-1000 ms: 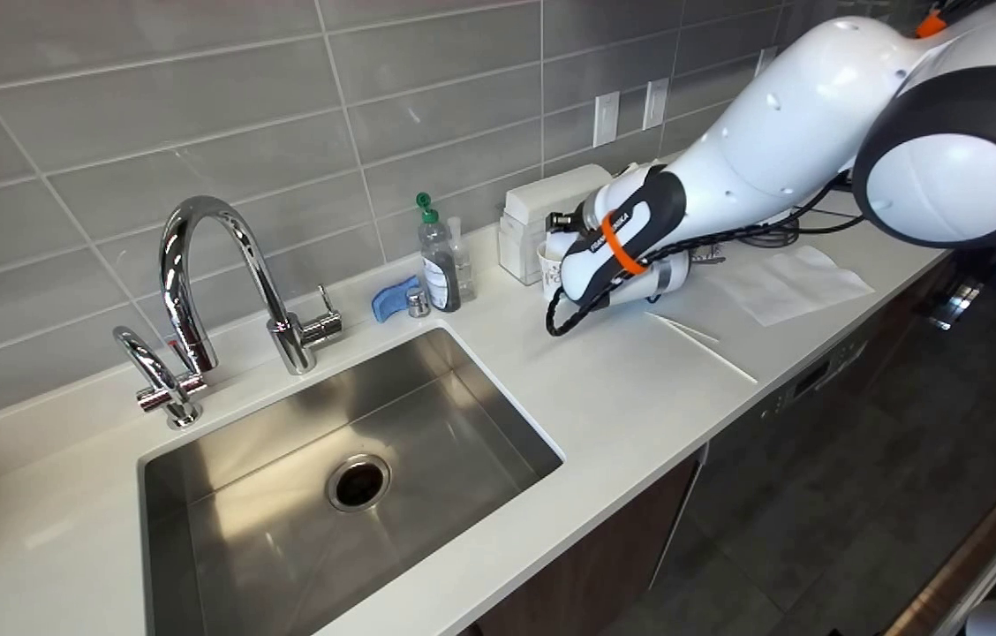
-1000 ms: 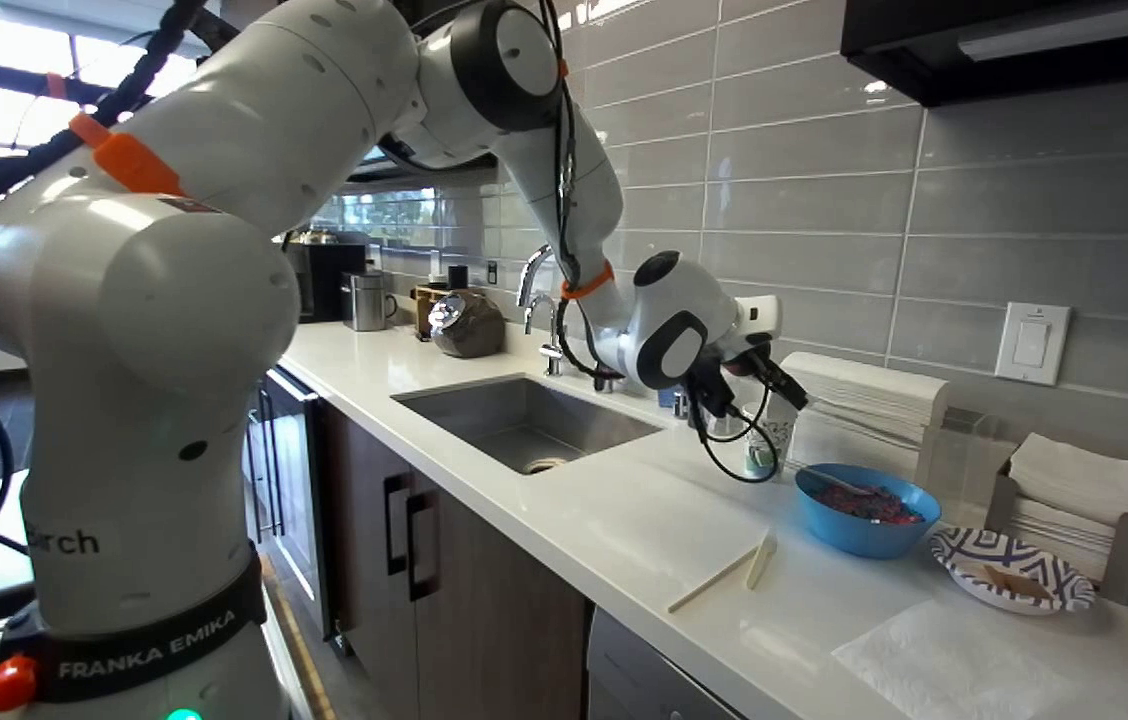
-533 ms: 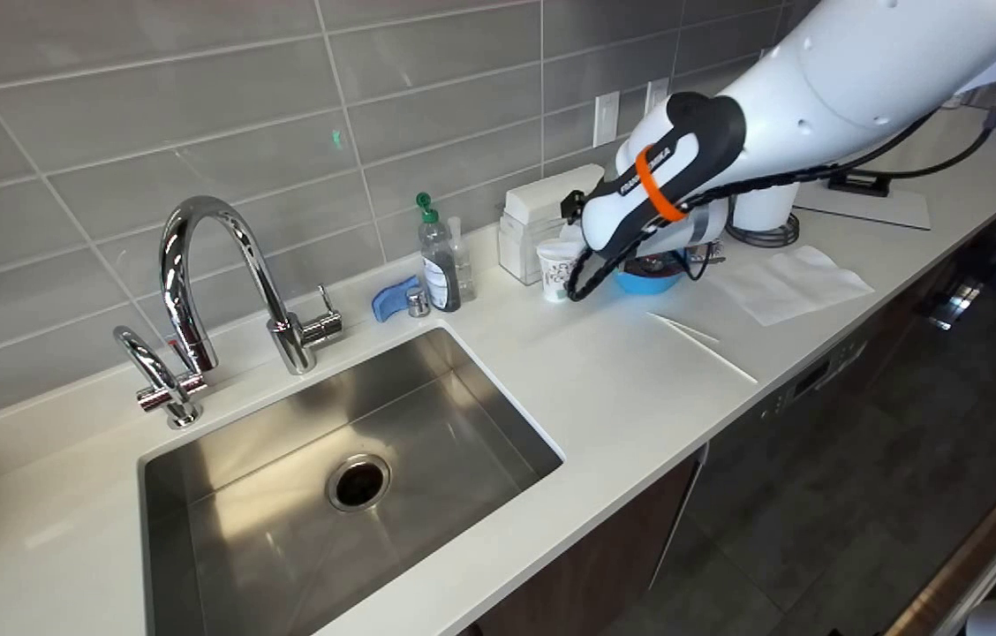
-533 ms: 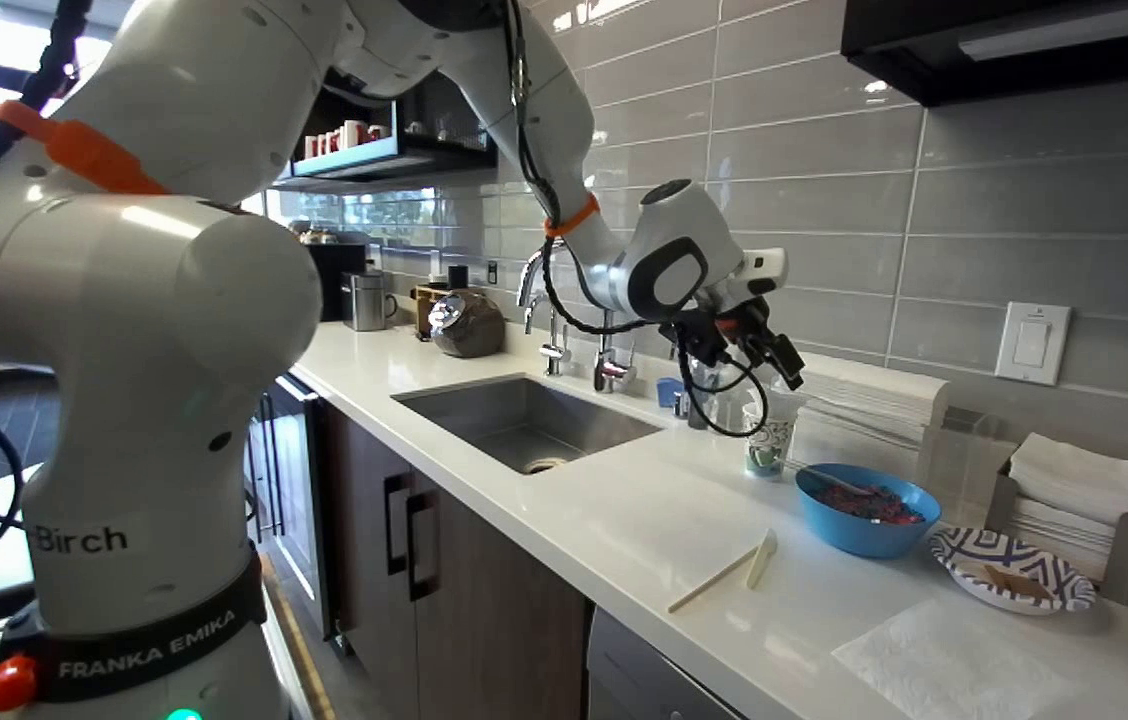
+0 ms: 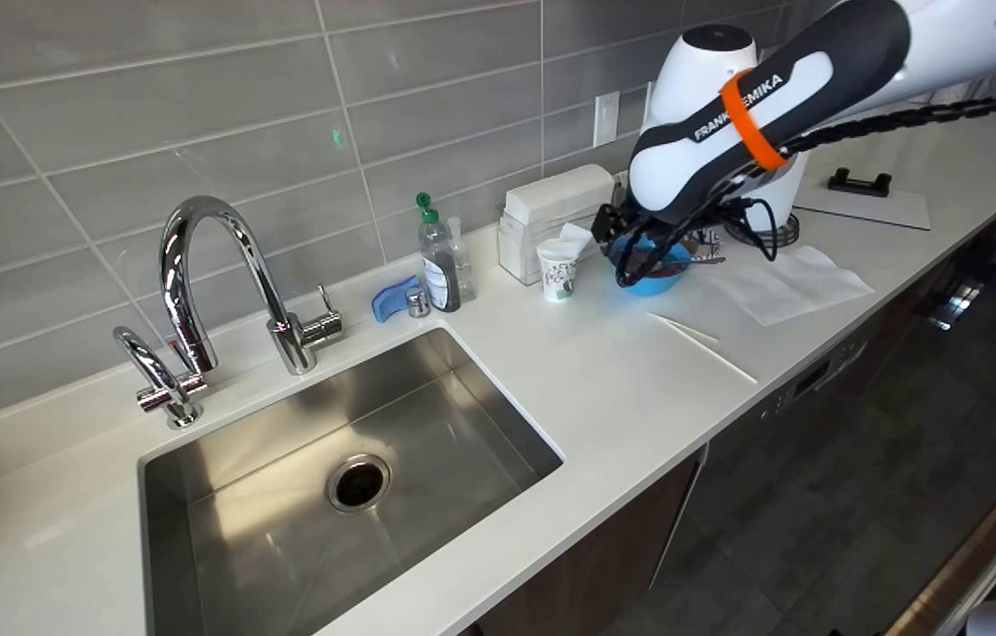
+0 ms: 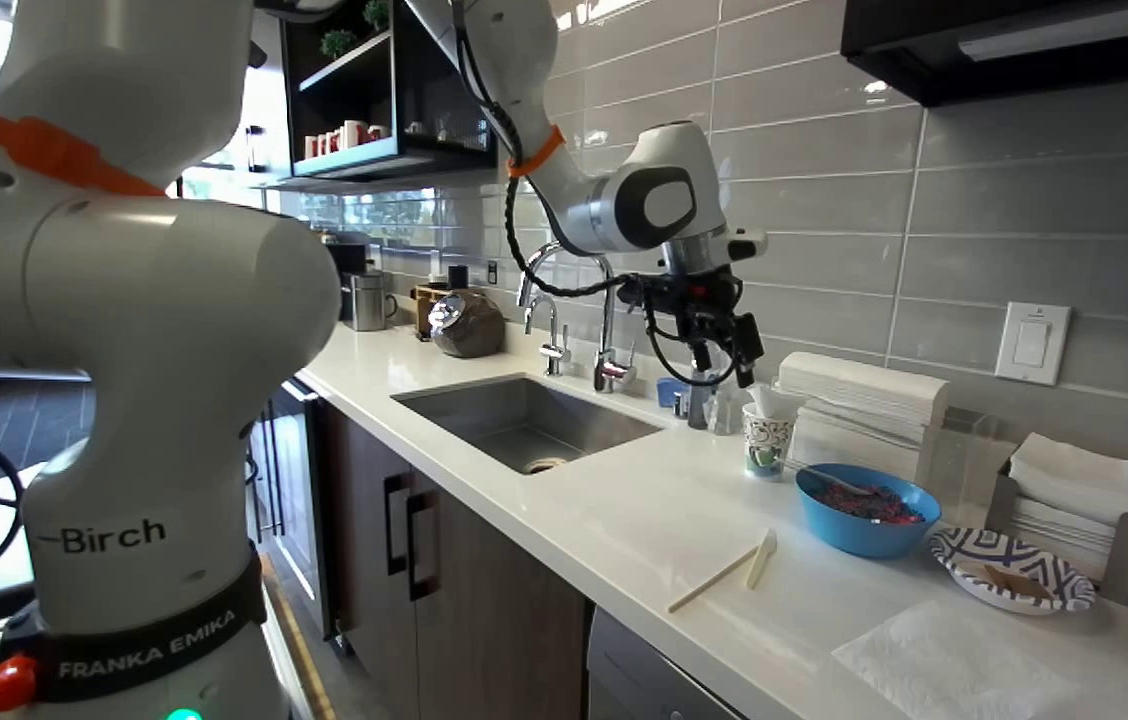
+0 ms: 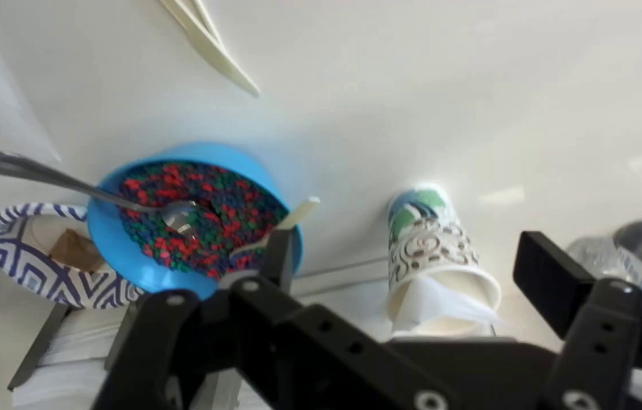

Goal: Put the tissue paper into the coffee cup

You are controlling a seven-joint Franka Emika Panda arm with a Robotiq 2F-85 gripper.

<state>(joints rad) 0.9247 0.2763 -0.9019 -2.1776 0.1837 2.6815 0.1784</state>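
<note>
The coffee cup is white with a printed pattern and stands upright on the counter beside the blue bowl; it also shows in an exterior view and in the wrist view. The tissue paper is inside the cup, with part of it sticking out over the rim; its upper part shows in both exterior views. My gripper is open and empty above the cup, apart from cup and tissue. In the exterior views the gripper points down.
The blue bowl holds coloured bits and a spoon. A patterned paper bowl, napkin holders, a flat white sheet and wooden utensils lie around. Soap bottles and the sink are on the cup's other side.
The arm has moved up and back from the cup, and the wrist has turned to point more downward. The cup and the tissue in it have come into clear view.
</note>
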